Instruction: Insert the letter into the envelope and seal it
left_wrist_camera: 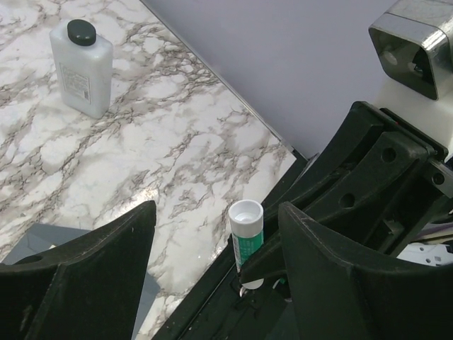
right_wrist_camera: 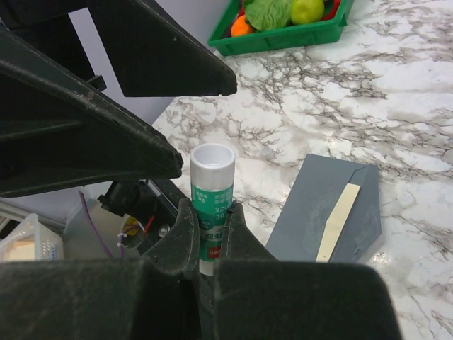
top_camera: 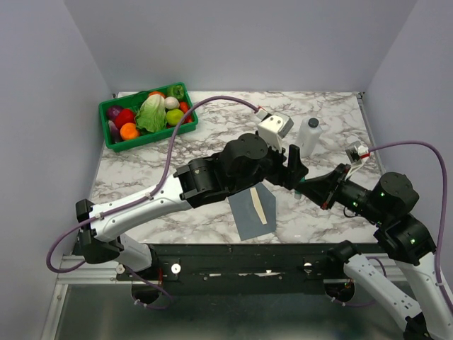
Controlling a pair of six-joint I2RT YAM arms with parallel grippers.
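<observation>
The grey envelope (top_camera: 248,214) lies flat near the table's front edge, and a cream strip of the letter (top_camera: 260,205) shows at its open flap. The right wrist view shows the same envelope (right_wrist_camera: 311,205) and letter strip (right_wrist_camera: 338,221). My right gripper (right_wrist_camera: 211,216) is shut on a green-and-white glue stick (right_wrist_camera: 212,184), held upright high above the table to the right of the envelope. My left gripper (left_wrist_camera: 216,219) is open, its two fingers standing wide on either side of the glue stick's white top (left_wrist_camera: 246,216) without touching it.
A white bottle with a black cap (top_camera: 309,136) stands at the back right. A green tray (top_camera: 152,138) of toy vegetables sits at the back left. The two arms meet just right of the envelope, high above the table.
</observation>
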